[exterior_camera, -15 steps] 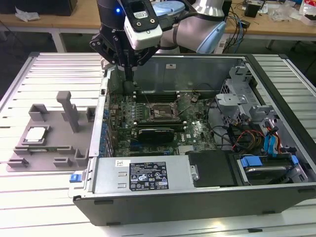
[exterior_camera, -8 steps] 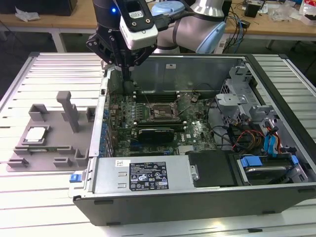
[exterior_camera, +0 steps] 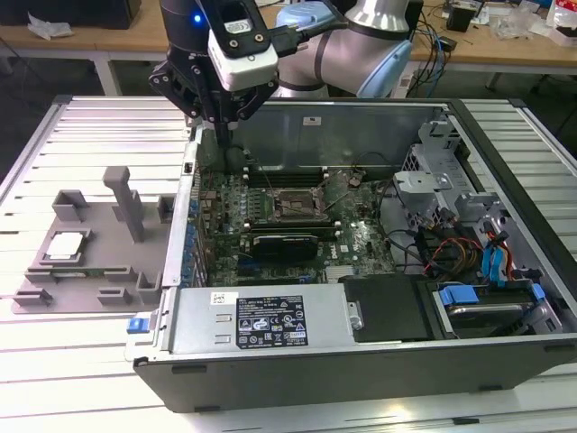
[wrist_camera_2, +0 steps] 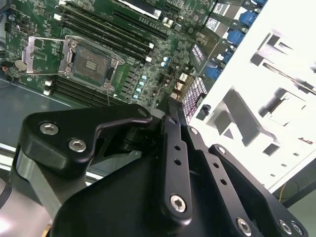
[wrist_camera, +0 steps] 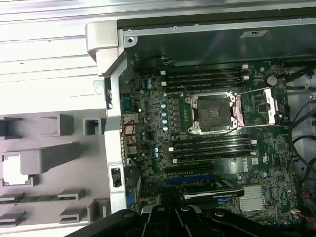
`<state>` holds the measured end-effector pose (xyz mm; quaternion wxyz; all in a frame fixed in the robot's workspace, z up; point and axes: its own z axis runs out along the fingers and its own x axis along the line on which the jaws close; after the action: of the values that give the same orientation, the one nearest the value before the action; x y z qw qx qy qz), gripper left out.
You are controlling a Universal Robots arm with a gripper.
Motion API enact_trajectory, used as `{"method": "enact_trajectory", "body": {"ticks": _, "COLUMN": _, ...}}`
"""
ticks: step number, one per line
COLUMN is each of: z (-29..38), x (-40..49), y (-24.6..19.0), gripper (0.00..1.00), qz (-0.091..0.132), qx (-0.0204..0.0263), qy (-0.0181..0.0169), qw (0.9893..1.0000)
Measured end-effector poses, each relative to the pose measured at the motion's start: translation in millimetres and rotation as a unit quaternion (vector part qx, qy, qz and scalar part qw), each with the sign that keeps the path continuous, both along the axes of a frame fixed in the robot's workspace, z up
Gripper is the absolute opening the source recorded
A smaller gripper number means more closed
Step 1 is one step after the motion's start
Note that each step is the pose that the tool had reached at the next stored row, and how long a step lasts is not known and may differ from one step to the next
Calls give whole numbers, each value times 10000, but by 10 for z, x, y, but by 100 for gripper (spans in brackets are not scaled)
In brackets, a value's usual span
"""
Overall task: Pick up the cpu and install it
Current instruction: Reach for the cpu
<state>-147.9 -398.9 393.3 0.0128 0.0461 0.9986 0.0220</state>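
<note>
The cpu (exterior_camera: 68,245), a small silver square, lies in a pocket of the grey fixture tray (exterior_camera: 90,271) at the exterior view's left, outside the computer case. In the first wrist view the cpu (wrist_camera: 15,168) shows as a bright square in the tray (wrist_camera: 49,158). My gripper (exterior_camera: 225,149) hangs over the case's left wall near its rear corner, well above and behind the cpu. It looks shut, with nothing in it. On the motherboard the socket (exterior_camera: 293,207) stands with its load plate swung open; both wrist views show the socket (wrist_camera_2: 91,64) (wrist_camera: 212,112) bare inside.
The open computer case (exterior_camera: 270,325) fills the middle of the slatted metal table (exterior_camera: 54,379). Inside are memory slots (wrist_camera: 205,79), an expansion card (exterior_camera: 284,244), cables and drive bays (exterior_camera: 487,262). The tray carries upright posts (exterior_camera: 122,198).
</note>
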Motion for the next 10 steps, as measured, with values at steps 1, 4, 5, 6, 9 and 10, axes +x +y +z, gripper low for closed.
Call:
{"method": "enact_trajectory", "body": {"ticks": 1, "z": 0, "x": -15, "y": 0, "gripper": 11, "qz": 0, "qx": 0, "qy": 0, "qw": 10000}}
{"method": "enact_trajectory", "body": {"ticks": 4, "z": 0, "x": -68, "y": 0, "gripper": 11, "qz": 0, "qx": 0, "qy": -1, "qw": 10000}}
{"method": "enact_trajectory", "body": {"ticks": 5, "z": 0, "x": -84, "y": 0, "gripper": 11, "qz": 0, "qx": 0, "qy": -2, "qw": 10000}}
{"method": "enact_trajectory", "body": {"ticks": 6, "z": 0, "x": -96, "y": 0, "gripper": 11, "qz": 0, "qx": 0, "qy": -2, "qw": 10000}}
{"method": "enact_trajectory", "body": {"ticks": 9, "z": 0, "x": -145, "y": 0, "gripper": 11, "qz": 0, "qx": 0, "qy": -3, "qw": 10000}}
{"method": "enact_trajectory", "body": {"ticks": 10, "z": 0, "x": -166, "y": 1, "gripper": 11, "qz": 0, "qx": 0, "qy": -4, "qw": 10000}}
